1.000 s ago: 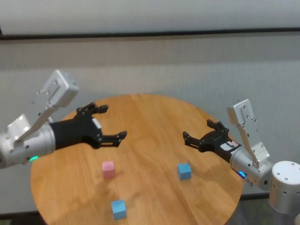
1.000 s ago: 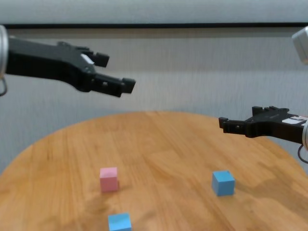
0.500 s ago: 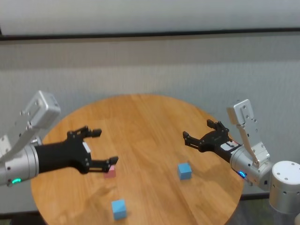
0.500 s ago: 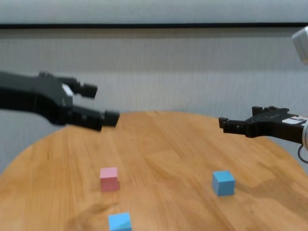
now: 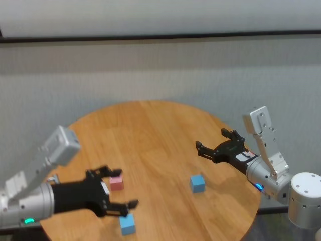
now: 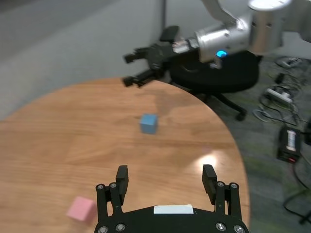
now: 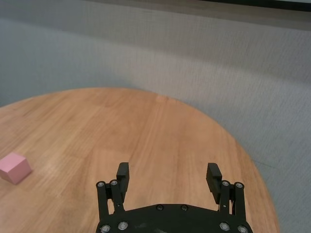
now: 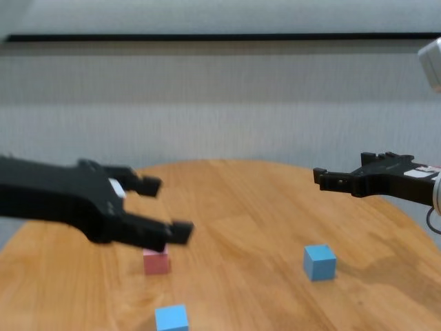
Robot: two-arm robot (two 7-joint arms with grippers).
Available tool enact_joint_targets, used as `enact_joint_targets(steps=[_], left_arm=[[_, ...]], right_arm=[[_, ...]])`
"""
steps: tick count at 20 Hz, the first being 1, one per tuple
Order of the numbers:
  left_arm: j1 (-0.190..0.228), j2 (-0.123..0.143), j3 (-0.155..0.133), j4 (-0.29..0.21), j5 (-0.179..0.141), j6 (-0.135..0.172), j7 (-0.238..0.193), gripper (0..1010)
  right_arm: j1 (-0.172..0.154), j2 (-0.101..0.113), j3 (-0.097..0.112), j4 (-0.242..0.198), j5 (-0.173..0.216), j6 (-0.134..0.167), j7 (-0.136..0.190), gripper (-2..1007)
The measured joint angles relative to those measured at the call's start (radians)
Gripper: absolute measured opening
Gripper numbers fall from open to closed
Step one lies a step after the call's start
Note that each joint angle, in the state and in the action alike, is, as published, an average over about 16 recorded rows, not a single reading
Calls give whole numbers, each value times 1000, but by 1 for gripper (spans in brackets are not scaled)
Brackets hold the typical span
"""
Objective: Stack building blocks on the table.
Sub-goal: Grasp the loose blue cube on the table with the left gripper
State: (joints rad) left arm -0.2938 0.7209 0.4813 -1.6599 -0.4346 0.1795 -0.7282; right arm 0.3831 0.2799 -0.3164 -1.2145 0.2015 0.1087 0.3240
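On the round wooden table lie a pink cube, a light blue cube near the front edge and a second light blue cube to the right. All three stand apart. My left gripper is open and empty. It hovers well above the front left, between the pink cube and the near blue cube. My right gripper is open and empty, above the table's right side, beyond the right blue cube. The left wrist view shows the pink cube and the right blue cube.
A grey wall stands behind the table. In the left wrist view a black office chair and cables are on the floor past the table's right edge. The table's rim is close under both arms.
My left arm has come down and toward me, from high over the table's far left to well above the pink and near blue cubes. The right arm and the cubes have not moved.
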Motion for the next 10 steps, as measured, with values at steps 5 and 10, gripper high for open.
enact_joint_targets(steps=[5,10], left_arm=[[-13,0,49,14,18,-4,-25,999],[-40,-3,97,42,41,-11,-49,999]], right_arm=[[0,0,0,0,0,0,0,1000],[0,0,0,0,0,0,0,1000]])
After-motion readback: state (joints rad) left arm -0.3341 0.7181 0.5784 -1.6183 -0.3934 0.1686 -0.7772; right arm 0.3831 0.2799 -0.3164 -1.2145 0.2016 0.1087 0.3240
